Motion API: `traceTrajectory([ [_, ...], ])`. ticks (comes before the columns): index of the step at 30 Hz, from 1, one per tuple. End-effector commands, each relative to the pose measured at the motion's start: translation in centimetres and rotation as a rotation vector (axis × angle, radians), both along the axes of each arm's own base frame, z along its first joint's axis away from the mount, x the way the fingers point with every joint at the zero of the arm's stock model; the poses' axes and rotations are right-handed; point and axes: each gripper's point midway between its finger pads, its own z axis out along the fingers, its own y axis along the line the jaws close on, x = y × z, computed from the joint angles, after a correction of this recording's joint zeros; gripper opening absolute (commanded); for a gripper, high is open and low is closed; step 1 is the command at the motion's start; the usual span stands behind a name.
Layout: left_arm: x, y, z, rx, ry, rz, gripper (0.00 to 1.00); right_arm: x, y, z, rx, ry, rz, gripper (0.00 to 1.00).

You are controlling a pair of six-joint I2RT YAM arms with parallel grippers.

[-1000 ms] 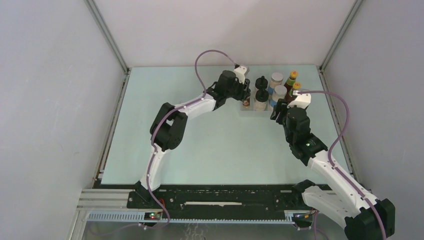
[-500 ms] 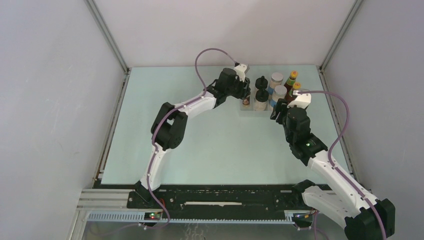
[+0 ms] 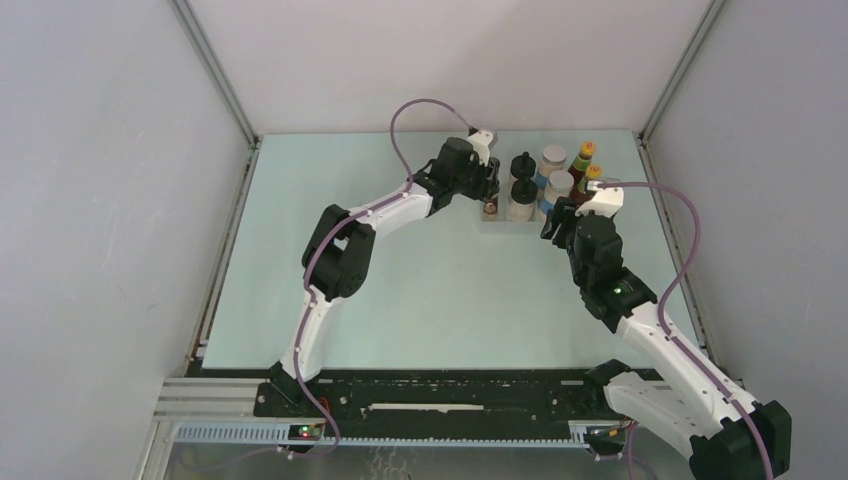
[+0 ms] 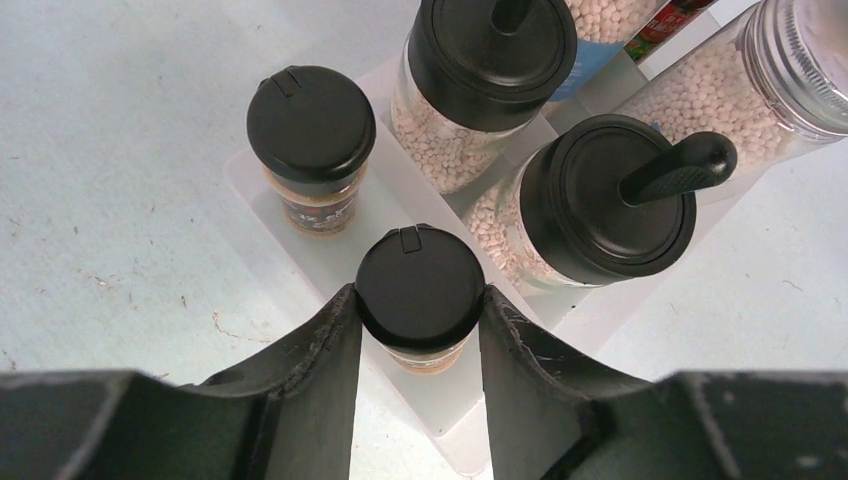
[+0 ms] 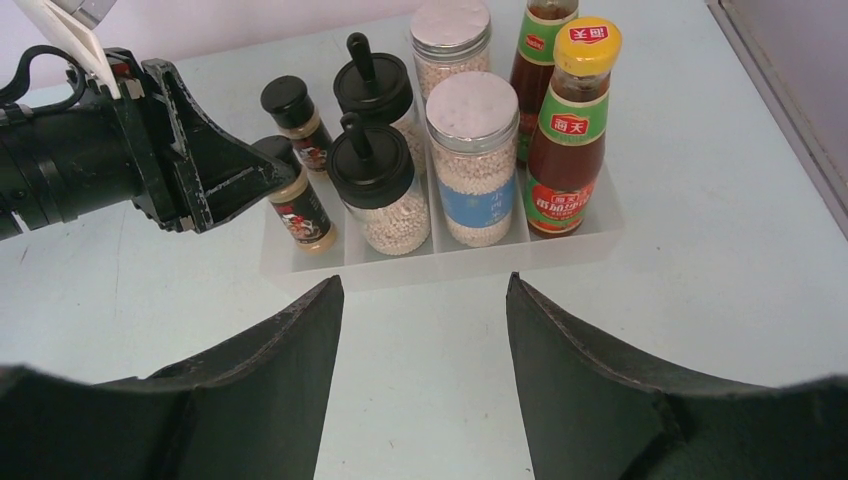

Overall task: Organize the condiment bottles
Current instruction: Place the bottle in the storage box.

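The left claw [image 4: 418, 296] grips a tiny dark jar [image 4: 420, 280] to seat it in the tray [image 5: 480, 262] beside its twin [image 4: 312, 125]; the right claw [image 5: 425, 284] hangs open, empty.

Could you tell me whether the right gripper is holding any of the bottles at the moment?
No, the right gripper hangs open and empty, its fingers short of the clear tray.
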Motion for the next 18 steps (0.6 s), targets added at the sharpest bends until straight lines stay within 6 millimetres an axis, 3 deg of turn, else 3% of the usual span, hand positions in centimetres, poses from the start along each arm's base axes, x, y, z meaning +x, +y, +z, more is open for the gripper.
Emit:
traceTrajectory([
  [1,1.4,-0.4,2.9,-0.053,-0.04,0.029,0.05,0.3,0.0,3.1,0.035,-0.08,-0.004,0.69],
  [3,1.3,-0.4,2.8,-0.053,-0.038,0.03,0.0,0.2,0.0,3.1,0.036,-0.08,-0.004,0.69],
  [18,2.1,-0.7,4.5,0.019,-0.148,-0.002,0.0,0.1,0.3,3.1,0.044,-0.079,0.005,0.69],
])
